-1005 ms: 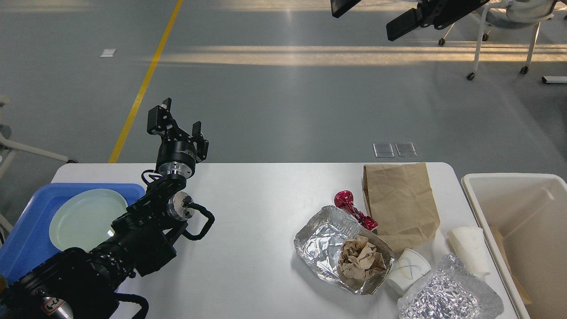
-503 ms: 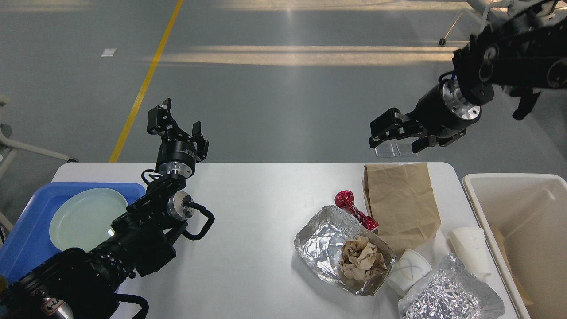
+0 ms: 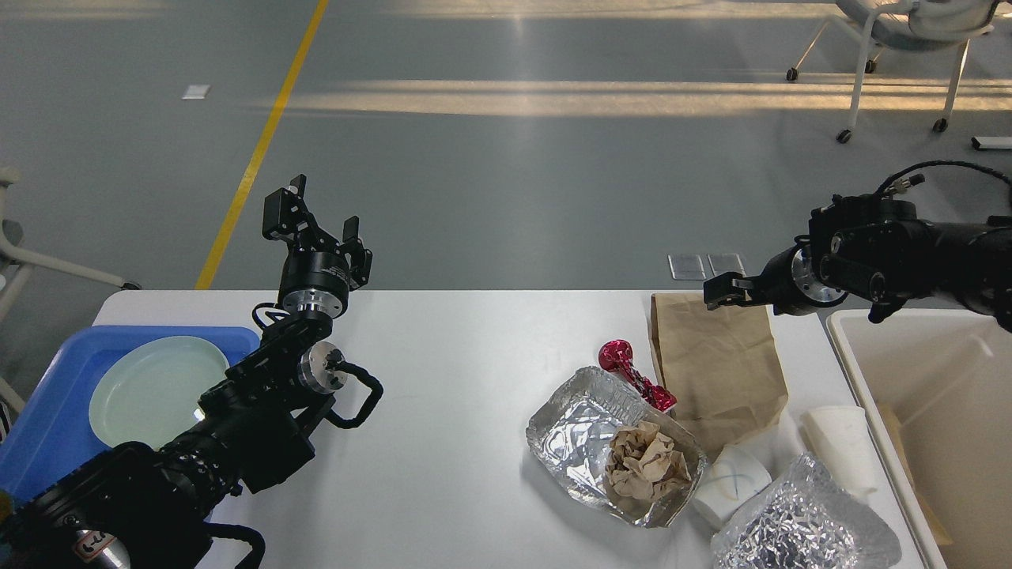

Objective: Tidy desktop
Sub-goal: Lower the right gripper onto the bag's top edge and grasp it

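The white desktop (image 3: pixel 458 371) carries litter at its right end: a flat brown paper bag (image 3: pixel 715 363), a red foil wrapper (image 3: pixel 632 375), a foil tray (image 3: pixel 581 427) holding crumpled brown paper (image 3: pixel 644 462), two white paper cups (image 3: pixel 731 480) (image 3: pixel 842 446) on their sides, and a crumpled foil sheet (image 3: pixel 802 528). My left gripper (image 3: pixel 316 220) is raised over the table's far left edge, open and empty. My right gripper (image 3: pixel 721 291) reaches in from the right, just above the bag's far edge. It is seen side-on, so its fingers cannot be told apart.
A blue tray (image 3: pixel 43 427) with a pale green plate (image 3: pixel 154 387) sits at the left end, partly behind my left arm. An off-white bin (image 3: pixel 933 379) stands off the right end. A wheeled chair (image 3: pixel 893 47) stands on the floor far back right.
My right arm has swung down from the upper right and now sits low over the far edge of the paper bag. The left arm and the litter have not moved.
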Available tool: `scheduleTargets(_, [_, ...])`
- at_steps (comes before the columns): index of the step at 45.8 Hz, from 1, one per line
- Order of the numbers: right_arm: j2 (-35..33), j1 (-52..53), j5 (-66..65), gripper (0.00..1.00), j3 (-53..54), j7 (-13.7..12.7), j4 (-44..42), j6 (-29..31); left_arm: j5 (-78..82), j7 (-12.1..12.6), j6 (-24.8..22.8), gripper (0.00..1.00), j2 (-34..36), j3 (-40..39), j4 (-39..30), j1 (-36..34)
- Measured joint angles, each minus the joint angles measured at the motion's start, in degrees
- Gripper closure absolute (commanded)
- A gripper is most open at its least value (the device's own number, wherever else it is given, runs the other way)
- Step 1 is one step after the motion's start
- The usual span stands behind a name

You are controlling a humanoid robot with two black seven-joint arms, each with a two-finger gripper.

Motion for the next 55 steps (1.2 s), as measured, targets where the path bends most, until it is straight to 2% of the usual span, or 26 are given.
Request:
scheduleTargets(7, [0.2, -3.4, -3.5, 0.01, -0.2, -0.2, -0.7, -4.5, 0.0, 0.0, 0.0, 0.01, 0.0, 0.0, 0.0, 0.0])
scheduleTargets(19, [0.4, -7.0, -4.4, 0.01, -0.1, -0.3, -4.3, -6.1, 0.0, 0.0, 0.0, 0.01, 0.0, 0.0, 0.0, 0.0])
scheduleTargets(22, [0.6, -7.8, -4.3, 0.04, 0.0, -0.3, -5.3, -6.6, 0.0, 0.0, 0.0, 0.01, 0.0, 0.0, 0.0, 0.0])
scheduleTargets(26, [0.8, -8.4, -3.9, 0.18, 0.1, -0.3, -5.9, -7.0, 0.0, 0.0, 0.0, 0.01, 0.0, 0.0, 0.0, 0.0])
scheduleTargets(27, [0.8, -8.4, -3.9, 0.25, 0.1, -0.3, -5.9, -7.0, 0.0, 0.0, 0.0, 0.01, 0.0, 0.0, 0.0, 0.0])
scheduleTargets(30, [1.0, -8.5, -3.7, 0.55, 0.1, -0.3, -5.8, -6.6, 0.0, 0.0, 0.0, 0.01, 0.0, 0.0, 0.0, 0.0])
scheduleTargets(31, [1.1, -8.5, -3.7, 0.61, 0.1, -0.3, -5.7, -6.5, 0.0, 0.0, 0.0, 0.01, 0.0, 0.0, 0.0, 0.0])
scheduleTargets(38, [2.2, -9.1, -3.7, 0.83, 0.4, -0.4, -5.3, -6.0, 0.0, 0.0, 0.0, 0.01, 0.0, 0.0, 0.0, 0.0])
scheduleTargets(41, [2.8, -9.8, -3.7, 1.0, 0.3, -0.5, -5.3, -6.0, 0.0, 0.0, 0.0, 0.01, 0.0, 0.0, 0.0, 0.0])
scheduleTargets(55, [4.0, -11.2, -3.7, 1.0, 0.2, -1.0, -5.5, -6.2, 0.0, 0.0, 0.0, 0.01, 0.0, 0.0, 0.0, 0.0])
